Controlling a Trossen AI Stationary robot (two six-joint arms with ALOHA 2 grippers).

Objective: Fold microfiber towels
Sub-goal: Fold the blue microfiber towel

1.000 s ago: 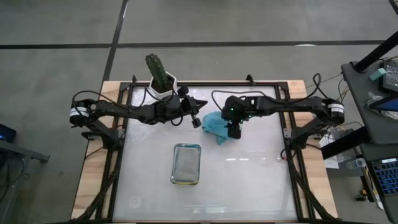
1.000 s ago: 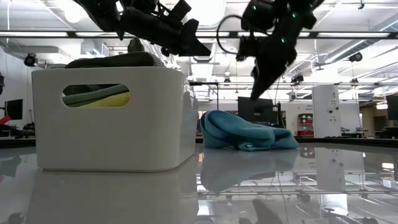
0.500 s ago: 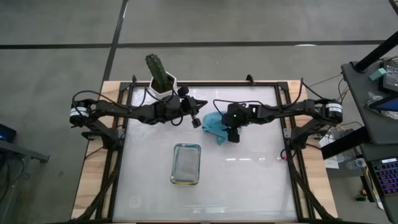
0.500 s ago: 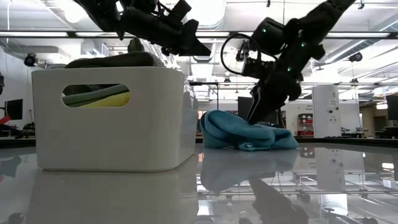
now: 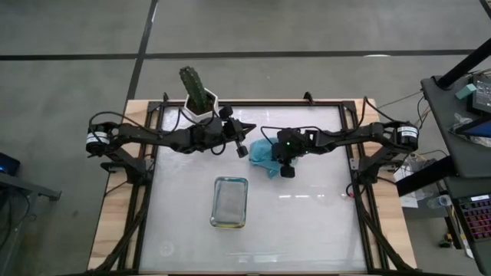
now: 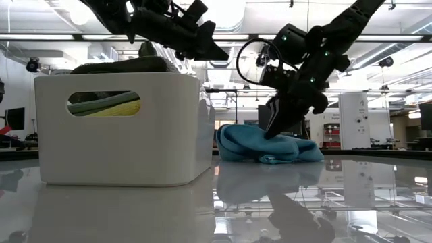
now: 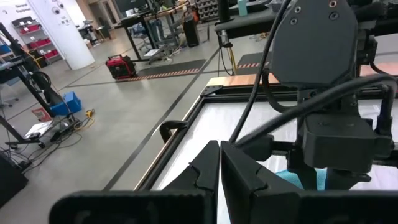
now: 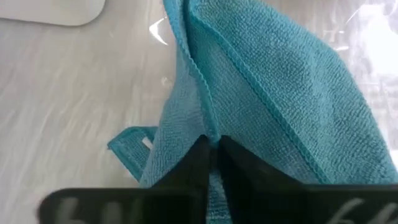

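Near the middle of the table, just right of centre, we see the teal towel lying crumpled on the glossy white top. A second ago the right gripper hung above it with its fingers spread; now it has come down onto the cloth and its fingers have drawn together on a ridge of the fabric, as the right wrist view shows, where the two dark fingers meet over a raised fold of the towel. In the low view the gripper presses into the top of the heap, which has not left the table.

The left gripper has not moved: it hovers off the table, left of the towel and apart from it, fingers closed on nothing.

In the low view a white bin stands at the left, with dark cloth heaped on top and green and yellow cloths showing through its handle slot; we cannot tell how many lie inside. The bin sits nearer the front edge. From above, the right arm covers part of the towel, so we cannot make out its full outline.
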